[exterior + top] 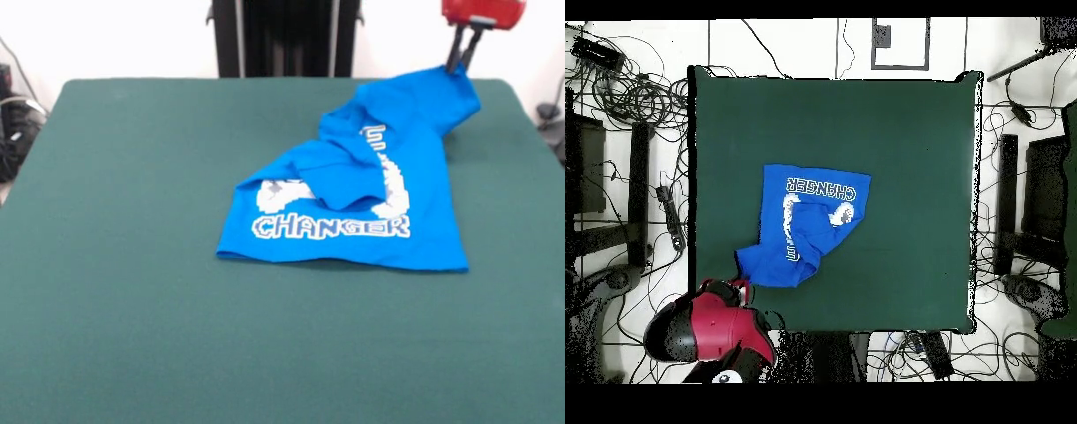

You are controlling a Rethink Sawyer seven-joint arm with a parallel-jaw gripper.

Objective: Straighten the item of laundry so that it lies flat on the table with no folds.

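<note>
The item of laundry (353, 208) is a bright blue T-shirt on the right half of the dark green table (132, 230). Its near part lies flat and shows the white word "CHANGER". The far part is folded over and drawn up to a peak at the far right corner. There my gripper (458, 67) is shut on the shirt's raised edge, its two dark fingers close together. In the overhead view the shirt (810, 220) stretches from the table's (915, 150) middle toward the lower left edge, where the gripper (742, 288) holds its corner under the red arm head.
The black pedestal column (282, 35) stands behind the table's far edge. Cables and dark equipment (635, 100) crowd the floor on both sides of the table. More cables (13, 124) lie off the left edge in the front view.
</note>
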